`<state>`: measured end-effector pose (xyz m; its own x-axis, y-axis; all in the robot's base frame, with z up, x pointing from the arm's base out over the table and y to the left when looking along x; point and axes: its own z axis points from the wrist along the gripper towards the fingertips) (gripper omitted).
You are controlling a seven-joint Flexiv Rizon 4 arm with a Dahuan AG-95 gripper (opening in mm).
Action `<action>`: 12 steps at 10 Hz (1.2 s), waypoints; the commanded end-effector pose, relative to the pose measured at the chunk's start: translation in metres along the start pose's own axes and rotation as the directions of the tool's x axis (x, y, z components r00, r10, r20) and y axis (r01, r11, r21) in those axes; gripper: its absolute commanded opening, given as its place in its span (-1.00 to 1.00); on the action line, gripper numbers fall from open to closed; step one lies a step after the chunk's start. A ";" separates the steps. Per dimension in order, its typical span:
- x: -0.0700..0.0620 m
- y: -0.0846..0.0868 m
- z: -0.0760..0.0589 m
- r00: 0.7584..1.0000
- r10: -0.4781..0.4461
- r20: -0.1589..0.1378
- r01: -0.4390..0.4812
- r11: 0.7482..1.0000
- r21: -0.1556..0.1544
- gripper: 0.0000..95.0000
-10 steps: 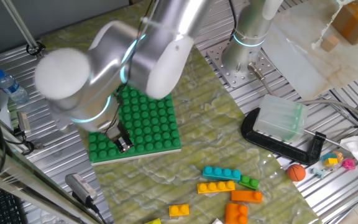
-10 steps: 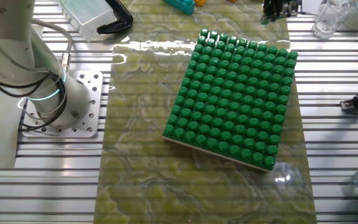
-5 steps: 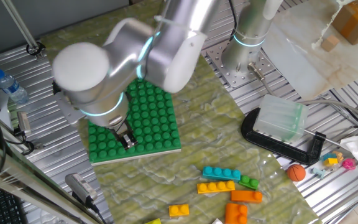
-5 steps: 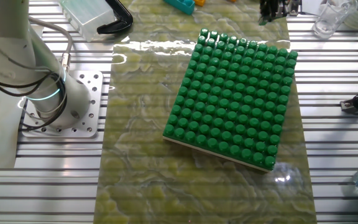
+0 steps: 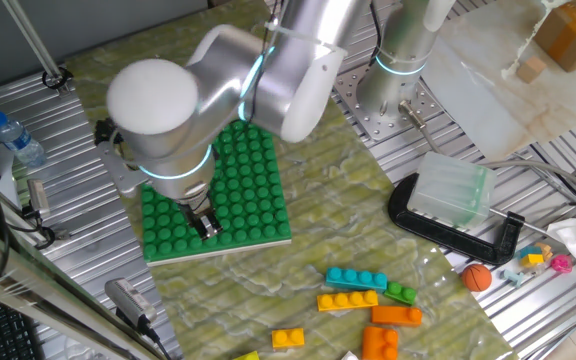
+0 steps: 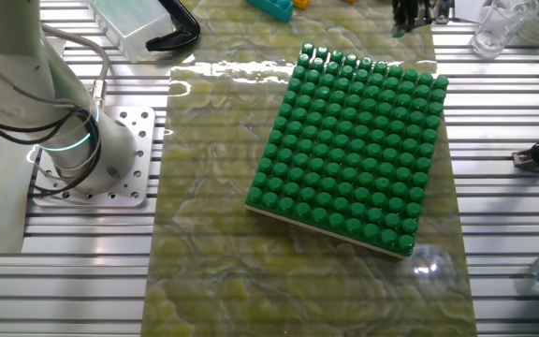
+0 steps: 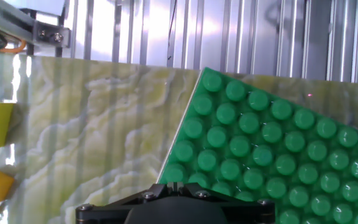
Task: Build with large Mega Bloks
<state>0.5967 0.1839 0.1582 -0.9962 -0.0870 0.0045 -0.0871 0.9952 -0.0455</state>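
Slatted metal rails make the table (image 5: 568,330), and a yellow-green marbled mat (image 6: 213,234) lies over its middle. On the mat sits the big green baseplate (image 6: 354,150), with no brick on it yet.

The bricks wait together at the near edge of the mat in one fixed view: a cyan brick (image 5: 356,279), a yellow brick (image 5: 347,301) just beside it, a small green brick (image 5: 401,293), an orange brick (image 5: 397,315) and another yellow one (image 5: 288,339) a little apart. An orange ball (image 5: 477,277) lies further off, near a black clamp (image 5: 448,230) that holds a clear box (image 5: 451,192).

Compared with a second ago, the arm has swung toward the right side of that view, and its big joint now covers less of the baseplate. The gripper (image 5: 203,224) hangs well above the near corner of the baseplate, about where it was. Its fingers are pressed together, and the hand view shows the dark body. No brick appears in that view.

In my judgement the building has not started. The arm seems to be turning toward the bricks, so the first pick is probably the coming step, but this is only a guess.
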 end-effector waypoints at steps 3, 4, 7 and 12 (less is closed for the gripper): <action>-0.002 0.001 0.000 0.994 -0.106 0.002 0.106 0.994 0.039 -1.00; -0.002 0.001 0.000 0.995 -0.102 0.006 0.101 0.994 0.037 -1.00; -0.002 0.001 0.000 0.988 -0.148 0.036 0.147 0.989 0.029 -1.00; 0.008 0.050 0.000 0.994 -0.103 0.037 0.102 0.994 0.025 -1.00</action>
<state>0.5839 0.2325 0.1558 -0.9813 -0.1918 -0.0160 -0.1904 0.9796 -0.0642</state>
